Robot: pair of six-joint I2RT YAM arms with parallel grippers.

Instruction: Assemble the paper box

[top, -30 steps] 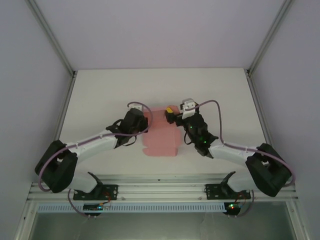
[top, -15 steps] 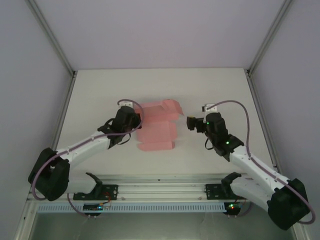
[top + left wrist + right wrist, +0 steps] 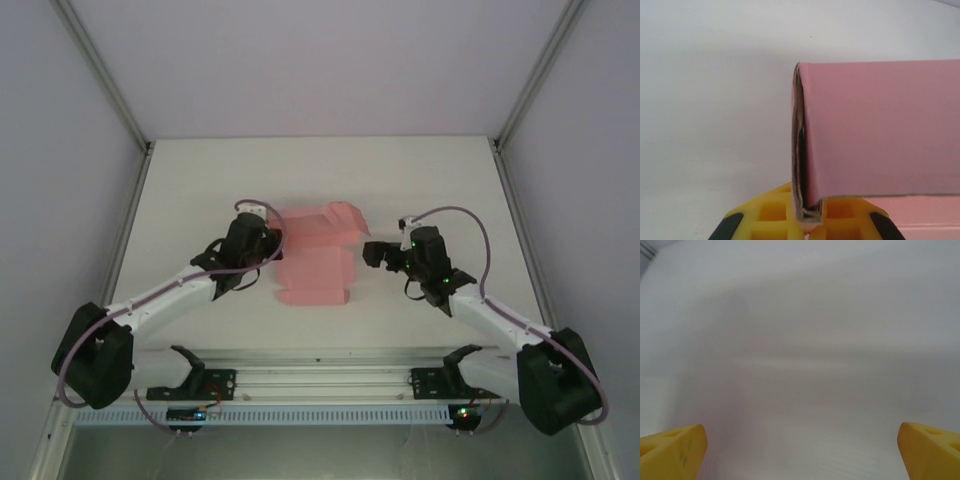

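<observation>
The paper box (image 3: 315,255) is a pink die-cut card, partly folded, lying mid-table with a raised flap at its far right. My left gripper (image 3: 268,228) is shut on the card's left folded edge. In the left wrist view that doubled edge (image 3: 801,150) stands upright, pinched between the yellow fingers (image 3: 771,215), and the pink panel (image 3: 880,130) spreads to the right. My right gripper (image 3: 374,252) hovers just right of the card, apart from it. Its yellow fingertips (image 3: 672,445) are spread wide with nothing but blurred white table between them.
The white table (image 3: 200,190) is enclosed by pale walls with metal corner posts (image 3: 105,75). An aluminium rail (image 3: 320,385) with both arm bases runs along the near edge. Cables loop over each wrist.
The right arm let go of the card's right side, swung away right, then came back a little toward the card, open. The left gripper drew the card slightly left and keeps hold.
</observation>
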